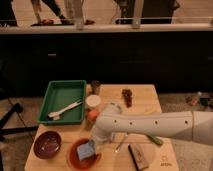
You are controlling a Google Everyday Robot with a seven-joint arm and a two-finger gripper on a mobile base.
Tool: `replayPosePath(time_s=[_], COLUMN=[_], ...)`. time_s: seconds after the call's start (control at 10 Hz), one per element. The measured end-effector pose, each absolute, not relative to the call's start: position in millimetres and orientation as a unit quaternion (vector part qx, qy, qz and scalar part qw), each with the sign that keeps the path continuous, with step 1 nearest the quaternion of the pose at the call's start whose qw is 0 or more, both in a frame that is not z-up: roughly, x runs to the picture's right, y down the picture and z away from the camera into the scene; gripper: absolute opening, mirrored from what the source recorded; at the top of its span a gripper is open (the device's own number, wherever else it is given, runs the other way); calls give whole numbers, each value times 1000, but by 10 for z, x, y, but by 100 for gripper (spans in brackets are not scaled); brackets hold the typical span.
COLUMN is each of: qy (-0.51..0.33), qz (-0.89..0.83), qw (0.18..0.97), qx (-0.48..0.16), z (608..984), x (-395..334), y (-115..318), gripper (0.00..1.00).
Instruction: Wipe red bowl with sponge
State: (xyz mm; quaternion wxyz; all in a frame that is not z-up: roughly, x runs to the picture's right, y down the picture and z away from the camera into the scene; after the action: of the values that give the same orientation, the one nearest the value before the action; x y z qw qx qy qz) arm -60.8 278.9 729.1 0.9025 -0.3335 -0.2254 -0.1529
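Sponge (86, 150) slanted in red bowl (72, 151), gripper (95, 143) at its upper-right edge; grip unclear

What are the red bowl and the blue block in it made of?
The red bowl looks smooth and even-coloured, perhaps plastic or glazed ceramic. The sponge, matte pale blue, looks like soft foam. The gripper is at the sponge, over the bowl.

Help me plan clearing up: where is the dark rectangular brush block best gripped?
Probably across its long sides at mid-length, coming from above: the dark rectangular brush block lies flat on the wooden table. The tool is down at the light blue sponge in the glossy orange-red bowl.
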Motion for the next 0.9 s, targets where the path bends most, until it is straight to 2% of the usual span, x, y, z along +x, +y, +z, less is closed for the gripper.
replayPosePath(time_s=[0.6, 0.9], qy=[-250, -252], qz=[-191, -193], qw=[892, 891], qx=[-324, -324], z=[7196, 7093], x=[-1050, -960], y=[2731, 2803], gripper=[0, 0])
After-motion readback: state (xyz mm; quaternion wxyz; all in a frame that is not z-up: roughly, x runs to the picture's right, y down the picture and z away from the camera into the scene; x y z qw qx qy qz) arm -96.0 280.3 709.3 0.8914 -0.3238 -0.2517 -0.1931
